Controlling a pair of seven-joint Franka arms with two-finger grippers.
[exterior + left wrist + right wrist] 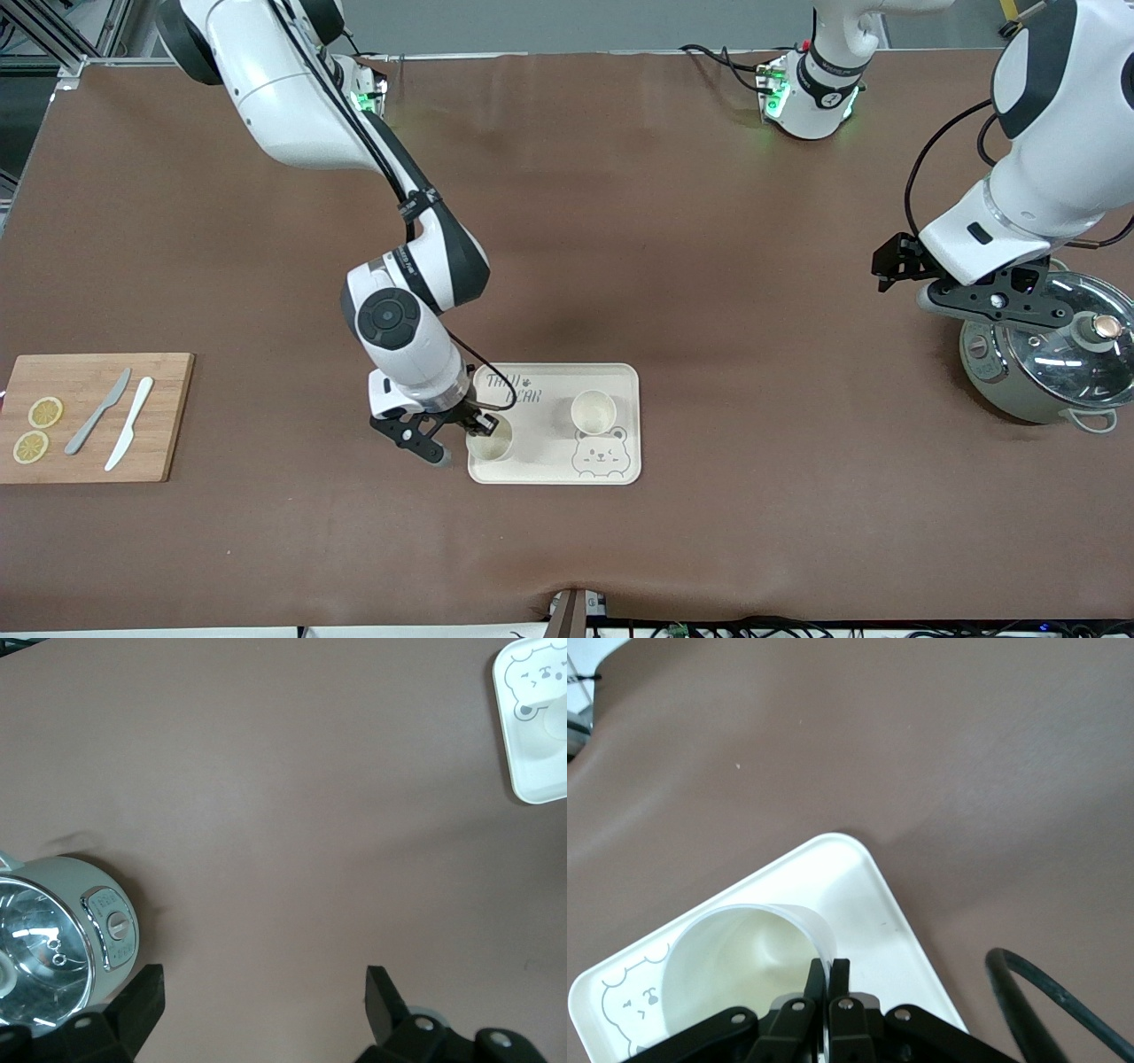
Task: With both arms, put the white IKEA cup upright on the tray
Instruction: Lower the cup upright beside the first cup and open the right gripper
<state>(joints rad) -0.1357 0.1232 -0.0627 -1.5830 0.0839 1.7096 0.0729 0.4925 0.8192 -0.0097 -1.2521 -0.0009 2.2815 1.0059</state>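
The cream tray (554,479) lies near the middle of the table. One white cup stands upright on it. My right gripper (485,424) is shut on the rim of another cup (490,442) over the tray's corner toward the right arm's end. In the right wrist view my right gripper (830,967) pinches that cup's (735,957) wall, one finger inside and one outside, over the tray (877,908). The other cup (593,411) stands free above the bear drawing. My left gripper (992,306) is open and empty, up beside the pot; in the left wrist view my left gripper (266,979) is over bare table.
A grey pot with a glass lid (1054,359) stands at the left arm's end and shows in the left wrist view (53,948). A wooden cutting board (97,416) with lemon slices and two knives lies at the right arm's end. The tray's corner (532,771) shows in the left wrist view.
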